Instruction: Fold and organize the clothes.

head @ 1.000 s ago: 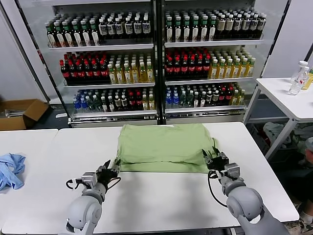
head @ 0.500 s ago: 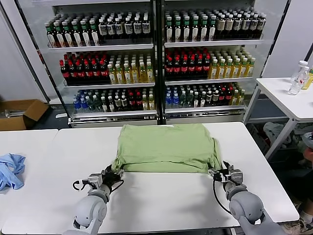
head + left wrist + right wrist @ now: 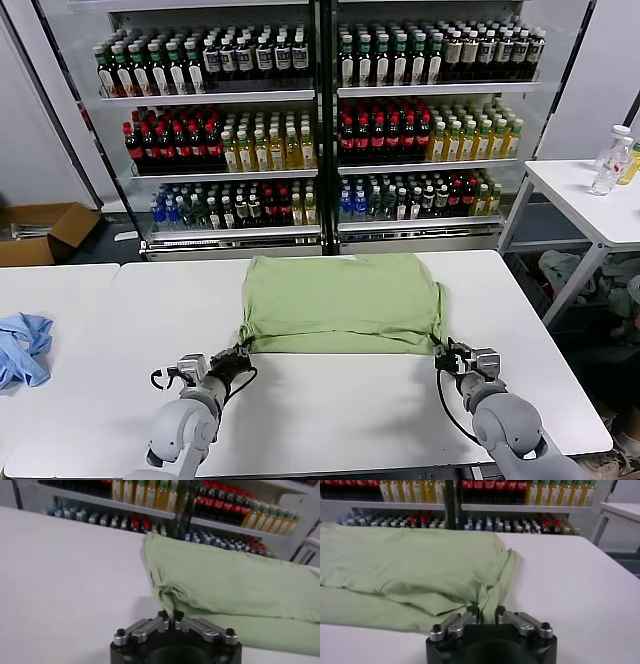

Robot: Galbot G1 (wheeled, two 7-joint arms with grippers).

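The clothes, a light green shirt (image 3: 342,300), lie folded flat in the middle of the white table (image 3: 330,410), collar side hidden. My left gripper (image 3: 238,356) is at the shirt's near left corner. In the left wrist view the gripper (image 3: 170,616) is shut, with a thin fold of the green shirt (image 3: 235,582) pinched between its tips. My right gripper (image 3: 447,352) is at the near right corner. In the right wrist view the gripper (image 3: 486,611) is shut on a bunched strip of the shirt (image 3: 405,555).
A light blue garment (image 3: 22,348) lies on the left-hand table. Glass-door coolers full of bottles (image 3: 320,120) stand behind. A side table (image 3: 590,200) with a bottle (image 3: 611,160) is at the right, and a cardboard box (image 3: 40,230) sits on the floor at the left.
Both grippers have gone from open to shut on the shirt's near corners. The right one came down and toward me, and the left one shifted right to the corner.
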